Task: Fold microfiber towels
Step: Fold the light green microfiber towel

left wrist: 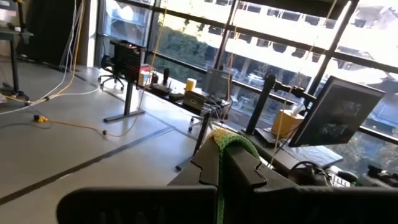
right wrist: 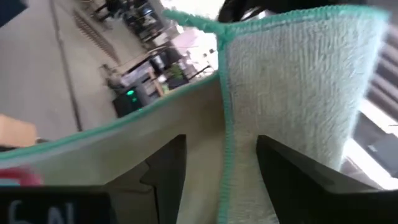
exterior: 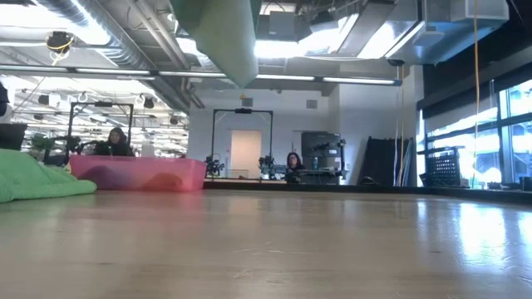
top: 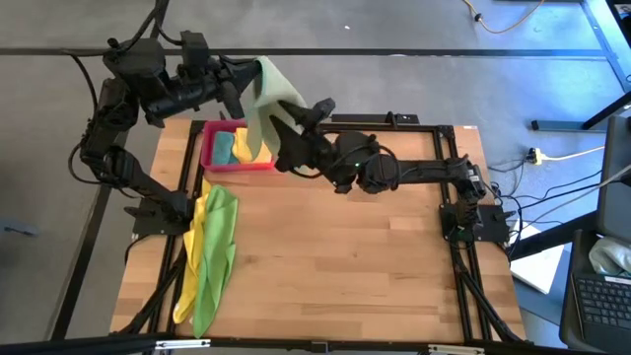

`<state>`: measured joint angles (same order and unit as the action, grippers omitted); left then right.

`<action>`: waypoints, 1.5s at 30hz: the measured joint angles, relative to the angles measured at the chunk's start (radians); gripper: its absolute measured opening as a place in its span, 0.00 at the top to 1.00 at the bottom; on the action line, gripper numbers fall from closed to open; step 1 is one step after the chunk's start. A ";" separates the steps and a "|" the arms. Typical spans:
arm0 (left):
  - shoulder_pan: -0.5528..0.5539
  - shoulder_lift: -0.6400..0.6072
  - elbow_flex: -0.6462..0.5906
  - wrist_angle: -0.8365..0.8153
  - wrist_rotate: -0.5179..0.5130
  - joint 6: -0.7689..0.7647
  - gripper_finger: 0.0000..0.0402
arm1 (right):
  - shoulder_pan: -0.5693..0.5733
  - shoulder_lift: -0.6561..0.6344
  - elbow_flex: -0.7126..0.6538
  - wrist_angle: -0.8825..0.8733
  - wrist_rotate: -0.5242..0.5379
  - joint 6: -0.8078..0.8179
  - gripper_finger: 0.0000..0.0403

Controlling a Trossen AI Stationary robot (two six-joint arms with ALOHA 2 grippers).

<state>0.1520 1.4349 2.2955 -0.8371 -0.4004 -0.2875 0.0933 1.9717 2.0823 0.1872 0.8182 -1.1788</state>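
Note:
A pale olive-green towel (top: 268,94) hangs in the air over the table's far left, above the pink-red tray (top: 212,158). My left gripper (top: 240,84) is shut on its top. My right gripper (top: 278,123) reaches in from the right and is open. Its two fingers (right wrist: 166,168) stand on either side of the towel's teal-stitched side edge (right wrist: 225,124); I cannot tell whether they touch it. The towel's lower end (exterior: 224,37) shows in the low view, well above the table. A teal towel (top: 224,146) and a yellow towel (top: 242,148) lie in the tray. My left gripper pinches a bunched bit of the towel's stitched upper edge (left wrist: 232,143) between its two shut fingers. The fingers point about level. The towel hangs down from them, slack and clear of the table and the tray.
A bright green towel (top: 219,251) and a yellow towel (top: 189,266) lie crumpled along the table's left side. The wooden table (top: 375,266) spreads bare to the right and near side. People sit at desks in the room beyond the table.

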 joint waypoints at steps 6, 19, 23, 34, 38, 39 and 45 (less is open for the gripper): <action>0.000 0.000 0.000 0.020 -0.004 0.000 1.00 | -0.006 0.000 0.000 0.095 -0.003 -0.091 0.51; -0.021 0.009 0.000 0.025 -0.005 -0.025 1.00 | -0.005 0.000 0.000 0.231 -0.003 -0.105 0.51; -0.042 0.022 -0.001 0.026 -0.006 -0.017 1.00 | 0.004 0.000 0.000 0.233 -0.001 -0.083 0.51; -0.031 0.020 -0.001 0.138 -0.007 0.002 1.00 | 0.094 0.008 0.000 0.181 -0.036 0.046 0.51; -0.031 0.027 0.001 0.163 -0.004 0.002 1.00 | 0.091 0.023 0.000 0.171 -0.028 0.066 0.51; -0.031 0.029 0.001 0.165 -0.003 0.002 1.00 | 0.086 0.026 0.000 0.173 -0.040 0.096 0.51; -0.032 0.040 0.000 0.170 0.029 -0.001 1.00 | 0.058 0.036 0.001 0.148 -0.143 0.260 0.51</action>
<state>0.1204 1.4753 2.2955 -0.6668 -0.3712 -0.2887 0.1514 2.0079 2.0834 0.3354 0.6753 -0.9188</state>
